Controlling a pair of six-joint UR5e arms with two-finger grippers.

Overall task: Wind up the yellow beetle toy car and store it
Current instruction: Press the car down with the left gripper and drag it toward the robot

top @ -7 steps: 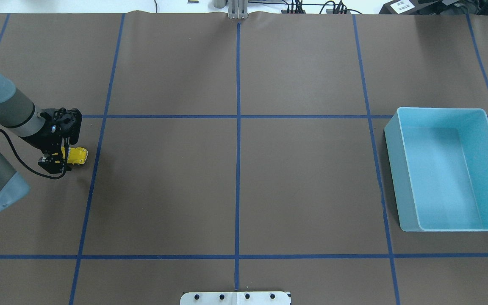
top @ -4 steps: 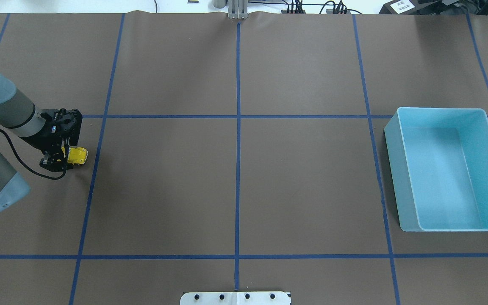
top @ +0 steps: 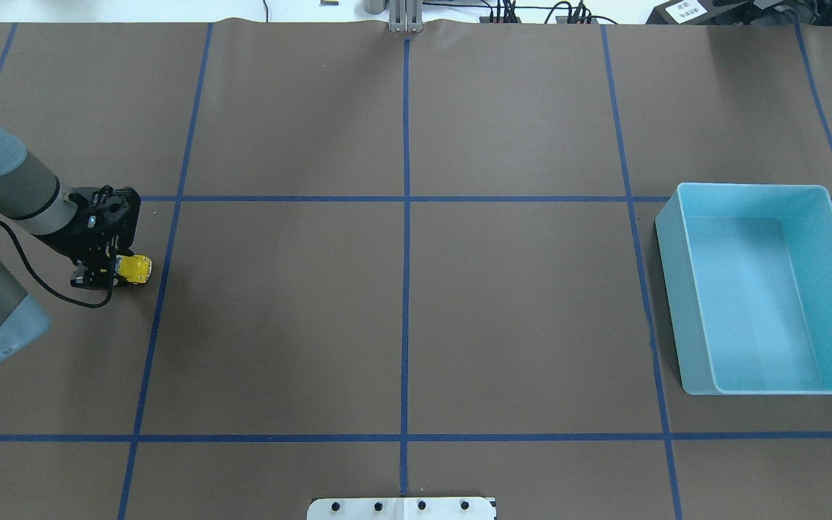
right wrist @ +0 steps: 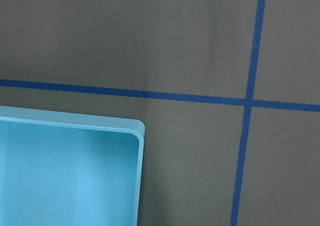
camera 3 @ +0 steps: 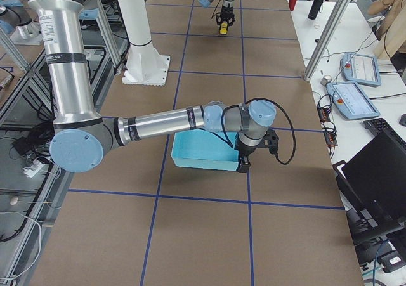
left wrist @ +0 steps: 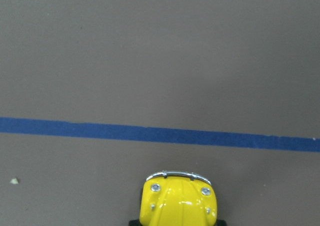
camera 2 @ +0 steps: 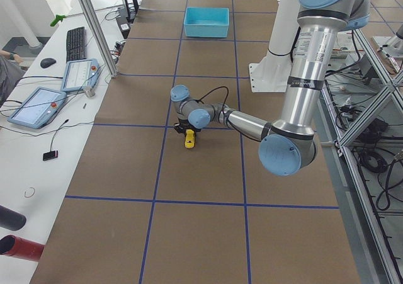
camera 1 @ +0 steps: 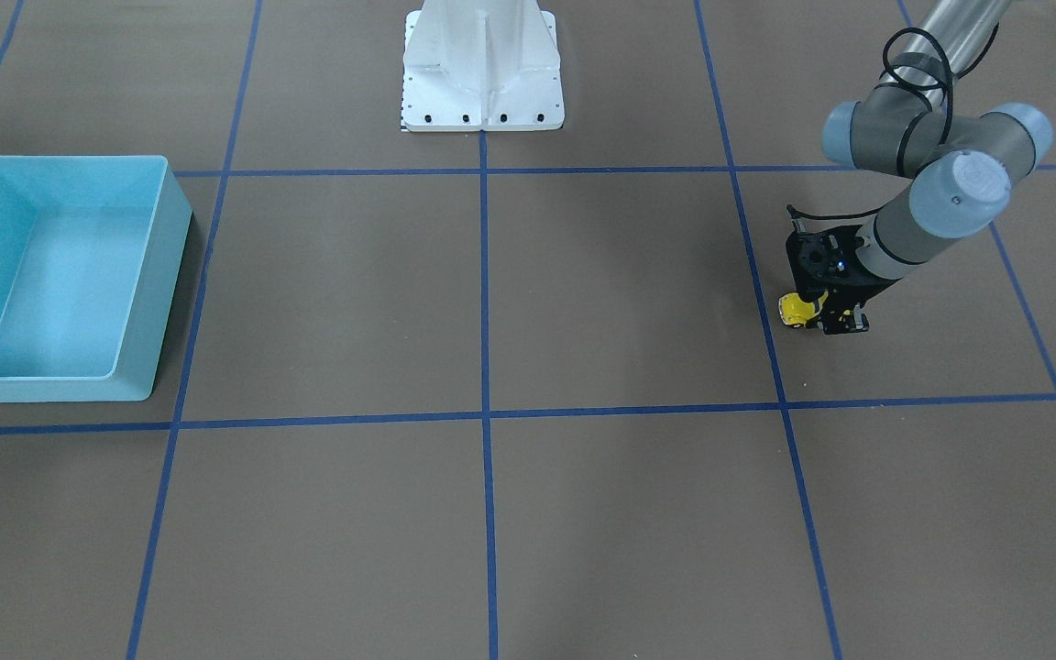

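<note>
Yellow beetle toy car point(top: 135, 269), rear in the left hand's point(top: 107, 274) tight clamp, nose clear of it.

Tiny bright yellow beetle-shaped toy car point(top: 134, 269), far left of the overhead pic: glossy yellow, silver chrome bumper strip, black wheels. Black left gripper point(top: 107, 275) w/ a lil blue light. Grey metal robot arm point(top: 4, 184) has pale blue-grey caps. Matte brown table cover point(top: 517, 310) w/ a grid of dark blue tape lines point(top: 406, 289). Light blue rectangular plastic bin point(top: 752, 185) on the right, same turquoise in & out. White metal base plate point(camera 1: 482, 82), top centre of the front pic.
</note>
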